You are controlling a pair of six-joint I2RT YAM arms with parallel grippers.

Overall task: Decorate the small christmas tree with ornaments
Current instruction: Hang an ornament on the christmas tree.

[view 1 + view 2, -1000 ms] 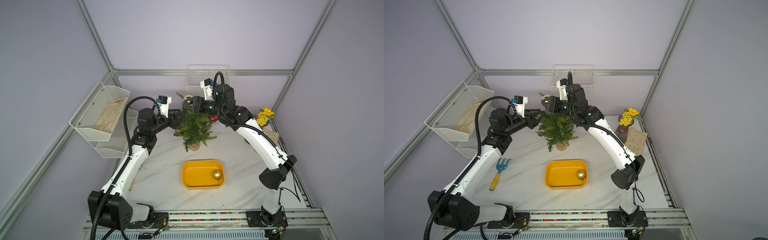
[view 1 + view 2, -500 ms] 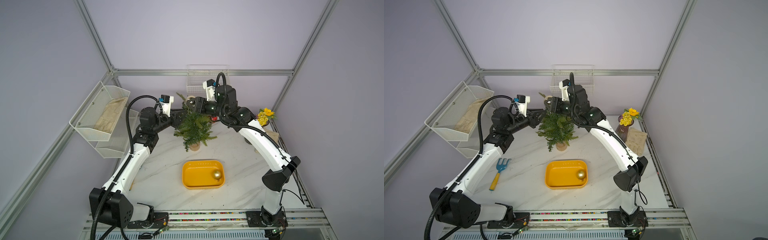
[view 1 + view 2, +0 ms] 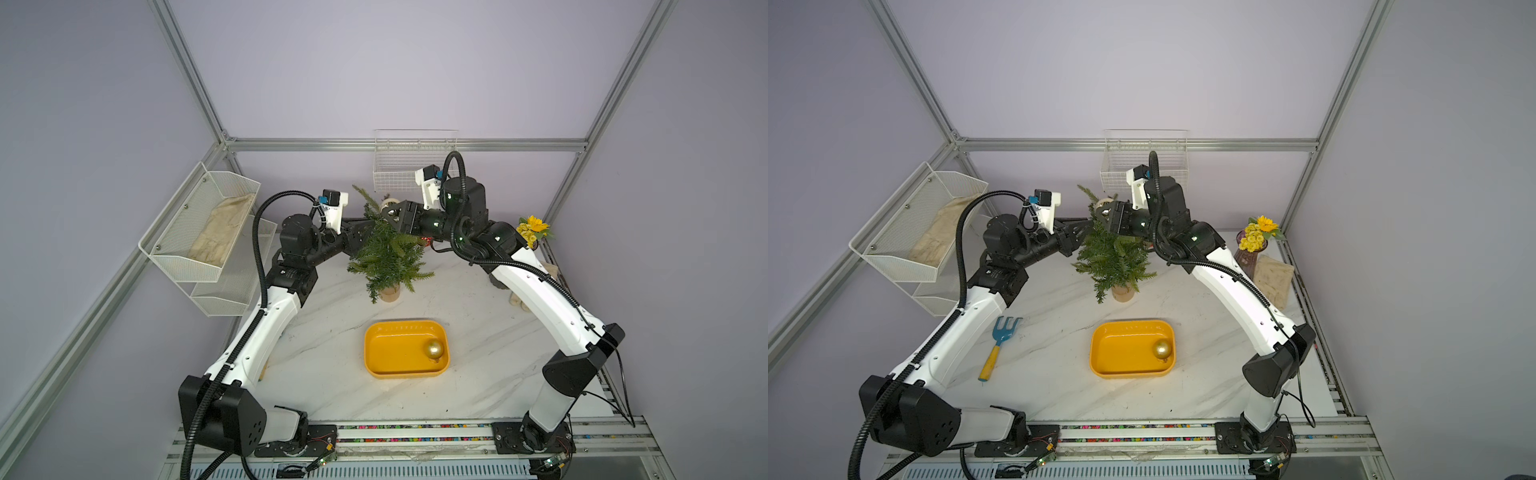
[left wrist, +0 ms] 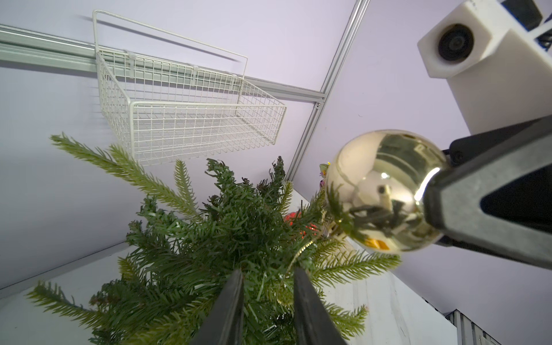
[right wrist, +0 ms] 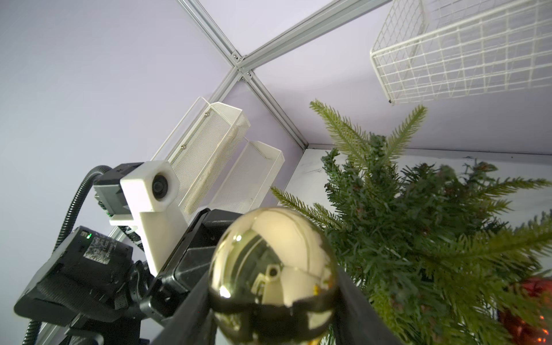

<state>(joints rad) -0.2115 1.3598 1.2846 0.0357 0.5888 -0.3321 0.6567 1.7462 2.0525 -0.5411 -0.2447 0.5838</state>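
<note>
Aloft, right tool (image 5: 273, 310) clasps mirrored bauble (image 5: 268, 254) beside tree (image 5: 418, 239).

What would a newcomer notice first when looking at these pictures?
Most striking is the shiny mirrored gold ball, clamped in the right hand beside the top of the small green fir tree, which stands at the back of the white marble table. Next comes the bright yellow plastic tray in front of the tree, with a matte gold ball lying inside it.
</note>
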